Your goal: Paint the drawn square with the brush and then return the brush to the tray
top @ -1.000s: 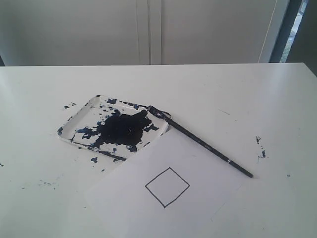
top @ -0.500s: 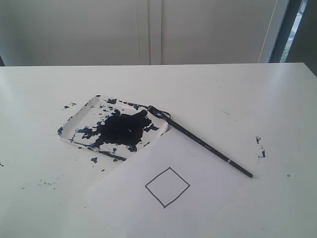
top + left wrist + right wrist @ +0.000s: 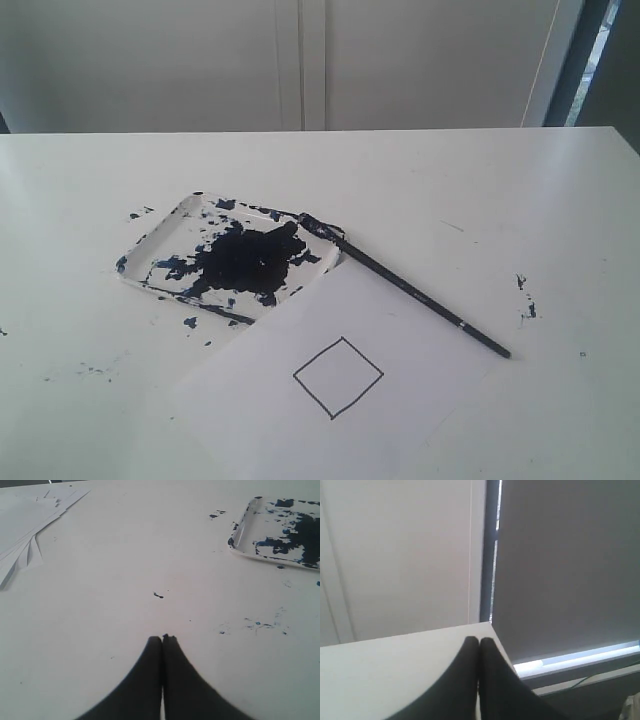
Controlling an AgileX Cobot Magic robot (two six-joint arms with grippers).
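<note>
The drawn square [image 3: 338,377] is a blank black outline, tilted like a diamond, on a white paper sheet [image 3: 420,390] near the table's front. The brush [image 3: 405,287] lies on the table, bristle end resting on the tray's right corner, handle running toward the right front. The tray [image 3: 150,240] is white and splattered, with a big dark blotch in its middle; its corner also shows in the left wrist view [image 3: 240,532]. Neither arm shows in the exterior view. My left gripper [image 3: 162,639] is shut and empty over bare table. My right gripper [image 3: 479,641] is shut and empty near a table corner.
A stack of white paper sheets [image 3: 25,525] lies off to one side in the left wrist view. Small paint specks [image 3: 525,296] dot the table to the right of the brush and around the tray. A wall and window frame [image 3: 490,550] stand beyond the table edge.
</note>
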